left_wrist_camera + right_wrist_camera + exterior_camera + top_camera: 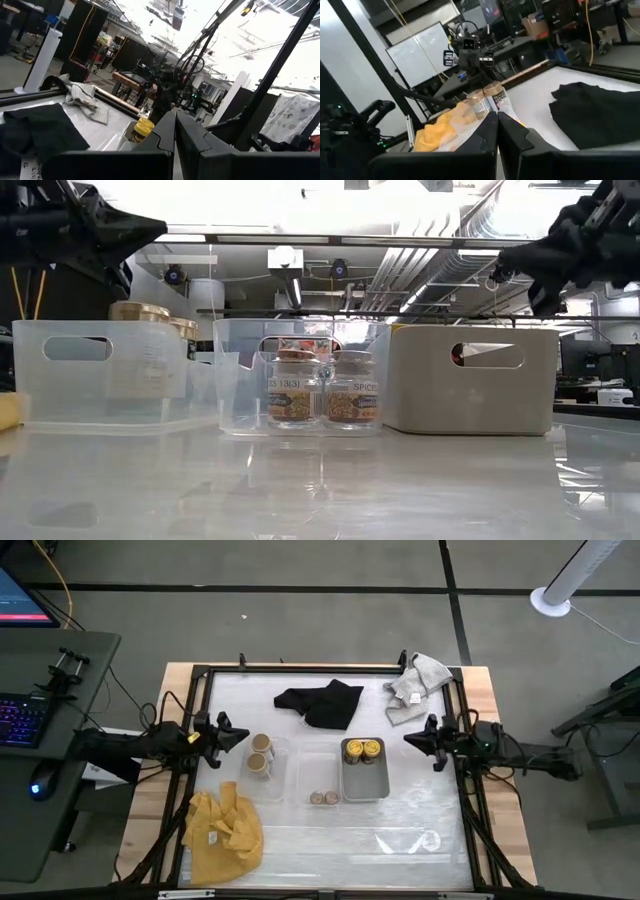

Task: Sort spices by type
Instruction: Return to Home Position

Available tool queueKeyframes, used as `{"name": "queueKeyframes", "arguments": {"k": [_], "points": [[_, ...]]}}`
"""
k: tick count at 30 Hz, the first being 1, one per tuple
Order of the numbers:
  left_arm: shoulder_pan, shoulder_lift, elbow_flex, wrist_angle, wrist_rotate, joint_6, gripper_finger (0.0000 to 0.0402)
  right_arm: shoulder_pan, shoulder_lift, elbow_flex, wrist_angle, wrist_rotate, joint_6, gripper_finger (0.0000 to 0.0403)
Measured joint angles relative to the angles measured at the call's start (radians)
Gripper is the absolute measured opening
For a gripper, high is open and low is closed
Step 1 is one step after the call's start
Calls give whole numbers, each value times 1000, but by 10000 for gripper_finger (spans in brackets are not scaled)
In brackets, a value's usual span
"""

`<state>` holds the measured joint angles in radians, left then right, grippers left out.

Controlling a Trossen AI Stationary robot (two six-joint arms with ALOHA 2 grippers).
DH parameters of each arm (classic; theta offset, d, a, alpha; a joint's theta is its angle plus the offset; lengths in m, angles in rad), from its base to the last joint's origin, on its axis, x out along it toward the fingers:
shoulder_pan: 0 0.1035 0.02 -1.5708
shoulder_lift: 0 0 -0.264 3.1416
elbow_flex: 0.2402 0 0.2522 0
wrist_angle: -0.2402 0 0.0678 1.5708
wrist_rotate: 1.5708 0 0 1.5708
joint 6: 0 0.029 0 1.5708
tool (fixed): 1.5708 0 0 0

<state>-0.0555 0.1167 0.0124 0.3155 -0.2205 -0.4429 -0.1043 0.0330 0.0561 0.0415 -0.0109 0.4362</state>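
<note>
Nearest, at the front left corner of the worktop (330, 840): yellow cloth (225, 835), crumpled, apart from every tray and no part of the sort.

Next back, in the middle: clear tray (318, 770), holding 2 tiny brownish jars (323, 798) side by side against its front wall, touching or nearly so. Cork-like tops and printed labels plain in the low view.

Just beside it on the right: grey tray (365, 785), with 2 yellow-topped jars (363, 748) paired at its far end.

On the left: second clear tray (280, 755), with 2 tan-topped jars (259, 752), one behind the other.

So 3 containers, 1 type in each, no jar loose on the worktop. Judged from that, sorting done and nothing left to carry.

Level with the trays' far ends, 1 at either side: left arm (190, 738) and right arm (470, 740), raised above the worktop and standing out by the side rails, probably to keep clear of the trays while parking. Jaws of both pressed together with only a seam between, gripping nothing, as suits arms with no load.

Farthest back: black cloth (320, 703) and grey cloth (415, 685), lying by the far rail, out of the way.
</note>
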Motion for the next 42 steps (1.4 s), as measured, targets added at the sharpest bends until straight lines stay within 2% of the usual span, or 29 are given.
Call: {"name": "queueKeyframes", "arguments": {"k": [3,5,12,42], "points": [[0,2,0,-6,1,0,0,0,1,-47,11,8,9,0],[0,2,0,-7,0,0,0,0,11,-40,-45,7,8,0],[0,4,0,-18,1,0,0,0,31,-36,-60,0,8,0],[0,4,0,-28,1,1,0,0,31,-35,-60,0,8,1]]}}
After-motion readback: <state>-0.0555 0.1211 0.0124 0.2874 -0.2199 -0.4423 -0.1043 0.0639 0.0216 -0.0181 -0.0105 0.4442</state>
